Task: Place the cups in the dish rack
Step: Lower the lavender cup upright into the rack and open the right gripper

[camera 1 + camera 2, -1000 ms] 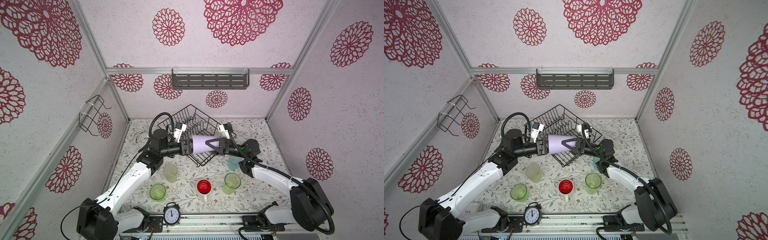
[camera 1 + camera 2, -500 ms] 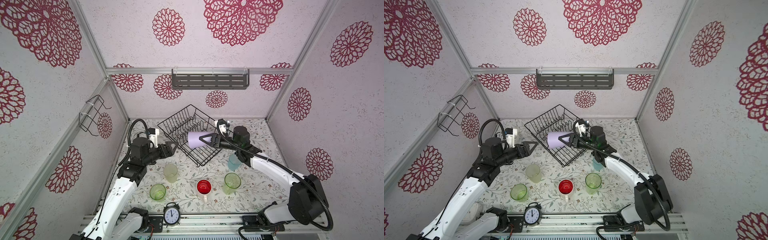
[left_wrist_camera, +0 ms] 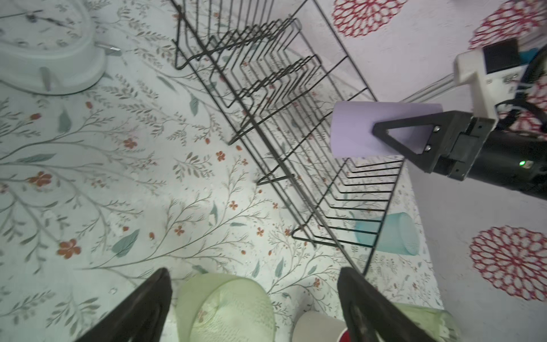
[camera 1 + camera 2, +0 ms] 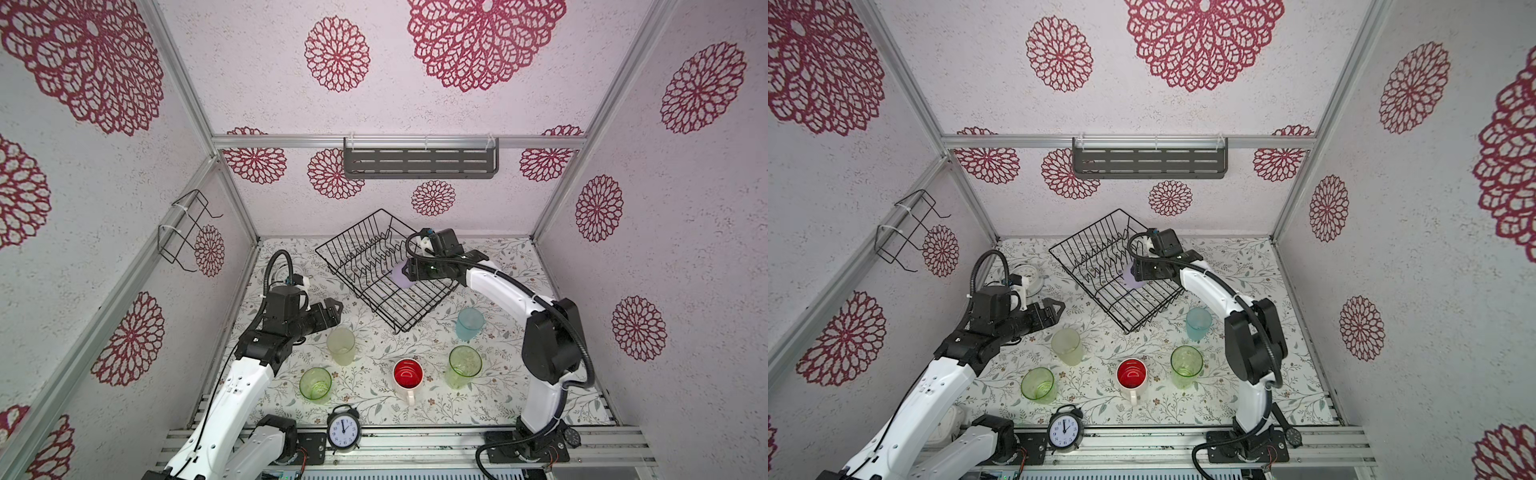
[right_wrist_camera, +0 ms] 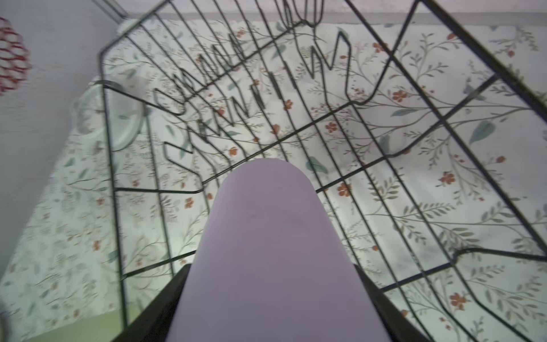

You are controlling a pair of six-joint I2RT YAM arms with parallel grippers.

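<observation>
The right gripper (image 3: 377, 131) squeezes the lilac cup (image 3: 352, 133) sideways, just over the dish rack (image 4: 349, 231), ready to put it in. The left gripper (image 3: 253, 271) is open and empty, the yellowish cup (image 3: 225, 308) close beside it

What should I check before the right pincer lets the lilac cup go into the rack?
1. Grip: the right pincer is shut on the lilac cup, which is held sideways: ok.
2. Position: the dish rack floor wires lie under the cup in the right wrist view: ok.
3. Tines: the upright tines stand beyond the cup's far end, not under it: ok.
4. Contact: whether the cup touches the wires: cannot tell.
5. Left pincer: open, empty, apart from the rack, by the pale yellowish cup: ok.
</observation>
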